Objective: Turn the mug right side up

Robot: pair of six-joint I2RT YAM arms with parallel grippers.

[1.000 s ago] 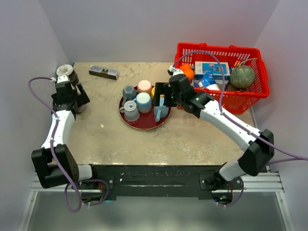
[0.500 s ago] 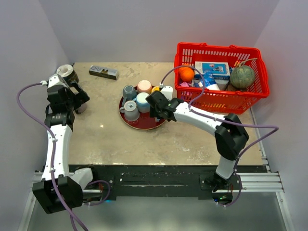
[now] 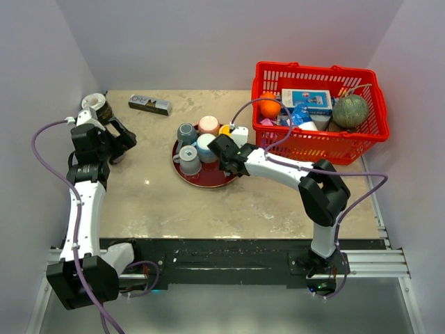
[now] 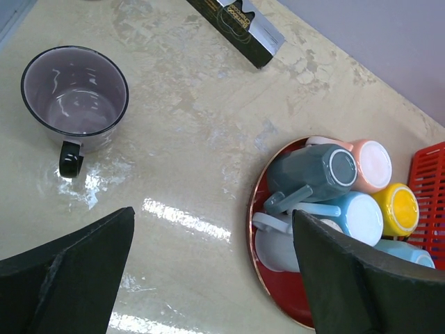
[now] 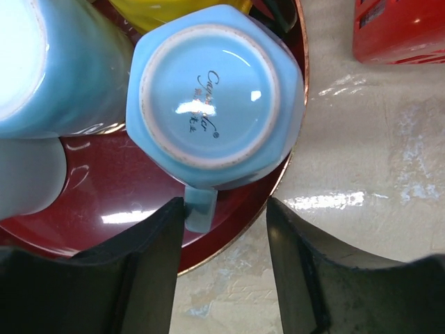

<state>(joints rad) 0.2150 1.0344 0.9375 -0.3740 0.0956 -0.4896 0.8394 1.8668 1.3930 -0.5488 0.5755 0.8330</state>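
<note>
The table carries a red basket at its far right, filled with groceries, and near the middle a round red tray crowded with mugs. On the right part of that tray stands the light blue mug, upside down with its base facing up and its handle pointing toward the tray's rim. The right pincer hangs just above it, its fingers parted and gripping nothing; the handle lies in the gap, close against one finger. The left pincer is spread wide and empty over bare table at the left. Beside it a purple mug with a black handle stands upright. A small dark box lies farther back.
</note>
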